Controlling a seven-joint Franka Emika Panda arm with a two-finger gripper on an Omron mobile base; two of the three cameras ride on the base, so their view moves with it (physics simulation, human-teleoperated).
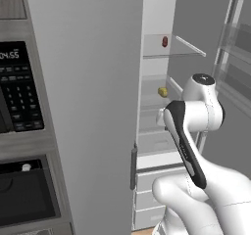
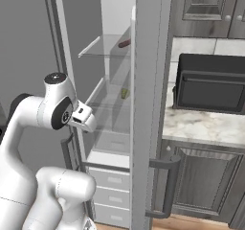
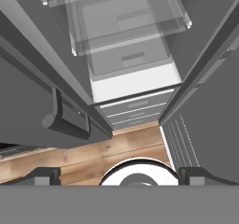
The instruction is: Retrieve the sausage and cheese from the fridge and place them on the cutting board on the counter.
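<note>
The tool [image 3: 119,176] hangs open and empty, its tips wide apart, looking down over the wood floor [image 3: 93,150] at the fridge's [image 1: 83,82] white drawers [image 3: 135,108] between the closed left door and the open right one. Farther in, the cheese [image 1: 162,91] sits on a middle glass shelf [image 1: 153,98]. The sausage [image 1: 164,41] lies on the shelf above. To the right, the tabletop [image 2: 201,126] carries a black oven [image 2: 210,83].
</note>
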